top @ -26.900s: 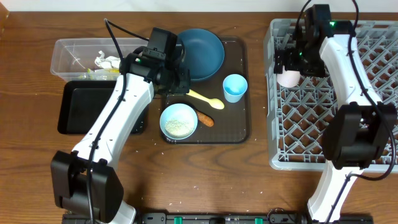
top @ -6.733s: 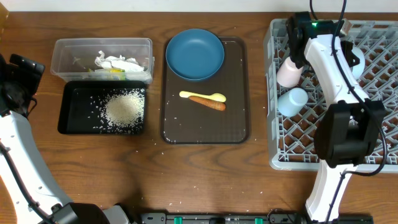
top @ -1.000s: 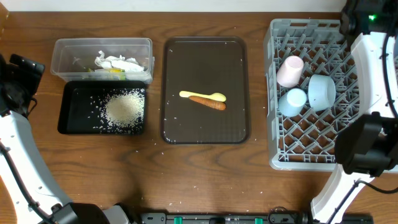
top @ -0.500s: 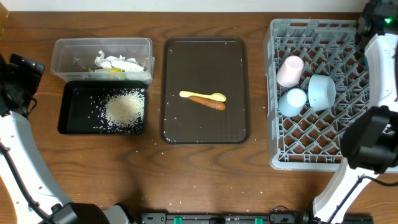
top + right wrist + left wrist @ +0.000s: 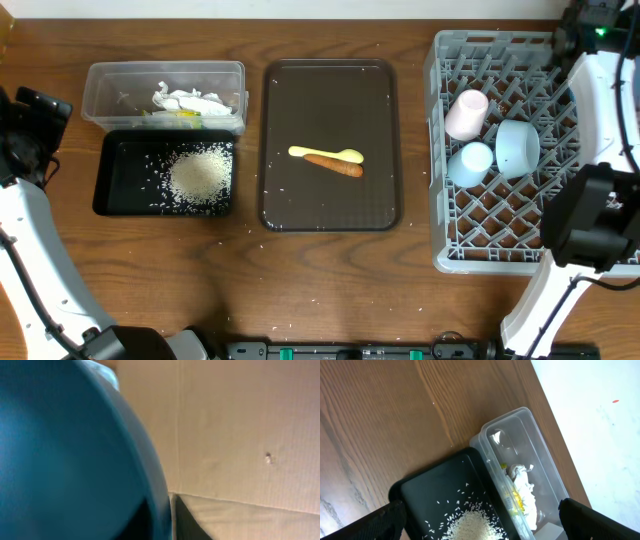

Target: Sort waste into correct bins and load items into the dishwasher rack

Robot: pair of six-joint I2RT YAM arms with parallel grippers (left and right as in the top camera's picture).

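My right gripper (image 5: 165,522) is pressed up against the dark blue plate (image 5: 60,460), whose rim runs between the two dark fingers; whether they still pinch it is unclear. From overhead the right wrist (image 5: 598,22) shows, at the back right corner of the grey dishwasher rack (image 5: 500,240). The rack holds a pink cup (image 5: 467,113), a pale blue cup (image 5: 470,163) and a pale bowl (image 5: 518,147). My left gripper (image 5: 480,527) hangs open at the far left, to the left of the black tray (image 5: 120,180) of rice (image 5: 200,175). Paper scraps (image 5: 185,100) lie in the clear tub (image 5: 110,80).
On the brown serving tray (image 5: 330,100) in the middle lie a yellow spoon (image 5: 325,153) and an orange-brown food piece (image 5: 338,166), touching. A few rice grains are scattered on that tray and on the wood. A beige wall stands behind the plate in the right wrist view.
The right wrist swung a little right and then back left over the rack's back right corner. The left arm rose and moved to the far left, the rice went onto the black tray, the pale blue cup went into the rack, and the blue plate left the brown tray.
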